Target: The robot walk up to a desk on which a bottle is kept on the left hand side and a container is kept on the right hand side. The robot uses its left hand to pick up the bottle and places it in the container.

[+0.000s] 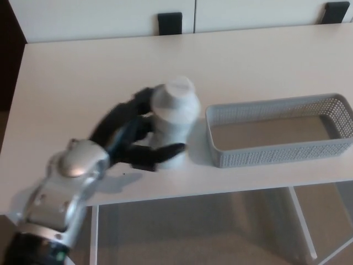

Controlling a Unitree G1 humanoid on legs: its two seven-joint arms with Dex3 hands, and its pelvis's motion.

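Bottle (174,118), white and ribbed with a white cap, stands on the pale desk (83,77) a little left of the middle, and it leans with its cap tipped to my right, toward the basket. My left hand (132,138) is spread open around it: the black fingers (140,102) reach behind its far side and my thumb (162,154) lies across its near side by the base, so the bottle sits between them. The picture is blurred around the hand and the bottle, and I cannot tell whether the base touches the desktop or has come clear of it. My silver forearm (63,193) runs down from the hand to the lower left corner, crossing the near edge of the desk. Just to my right of the bottle lies the grey perforated container (276,157), a long shallow tray set lengthwise along the near edge; its left end is very near the bottle, and I cannot tell if the two touch. The tray's inside shows only its own bare bottom. Beyond the desk, along the top, runs a white wall or cabinet front with two dark fittings (170,23), one above the bottle and one at the far right corner. My right hand does not show.
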